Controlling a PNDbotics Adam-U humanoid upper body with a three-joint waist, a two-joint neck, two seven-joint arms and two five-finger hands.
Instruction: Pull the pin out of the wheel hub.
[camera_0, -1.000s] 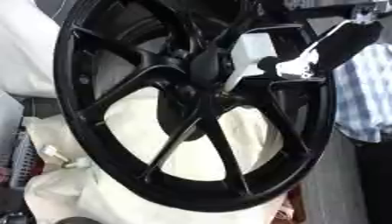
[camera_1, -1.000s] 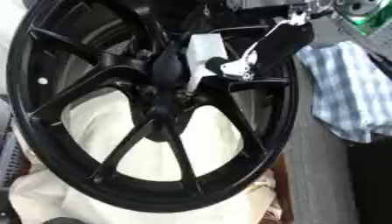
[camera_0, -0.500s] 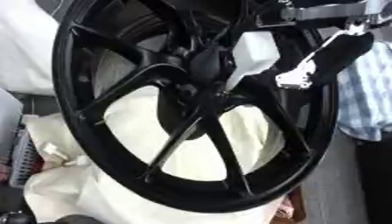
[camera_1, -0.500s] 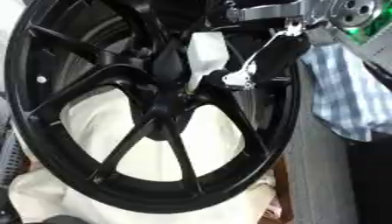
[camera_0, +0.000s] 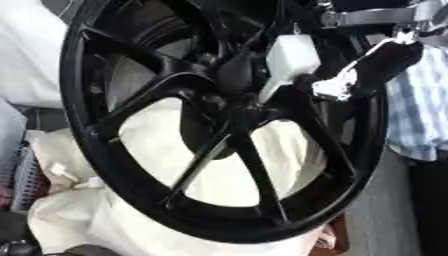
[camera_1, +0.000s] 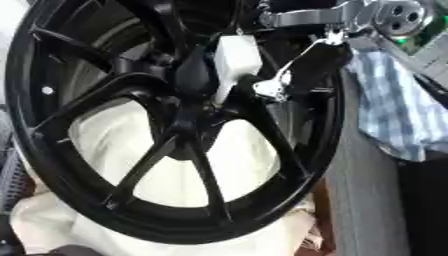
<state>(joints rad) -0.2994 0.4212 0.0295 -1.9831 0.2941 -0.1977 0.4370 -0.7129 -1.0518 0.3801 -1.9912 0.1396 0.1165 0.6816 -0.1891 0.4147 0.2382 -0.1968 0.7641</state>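
Black and glossy, the wheel hub (camera_0: 219, 125) is lying flat and filling most of both eye views, its spokes spreading out from a dark centre boss (camera_0: 236, 75). Against that centre, just to its right, a white block-shaped piece, which seems to be the pin (camera_0: 289, 60), is sitting with its narrow lower end pointing down and left toward the boss. The right hand (camera_0: 376, 70) is reaching in from the upper right of the hub, its black fingers (camera_1: 311, 67) lying beside the white piece with silver fittings showing; whether they are closing on it or merely resting close to it I cannot tell. A silver bracket of the arm (camera_1: 350, 17) is crossing above the hub's upper rim. Behind the hub's spokes and under its lower rim, cream-coloured cloth (camera_0: 157, 220) is bunching up. To the right of the hub, a blue-and-white checked fabric (camera_1: 394, 110) is hanging beside a grey surface (camera_1: 359, 200).
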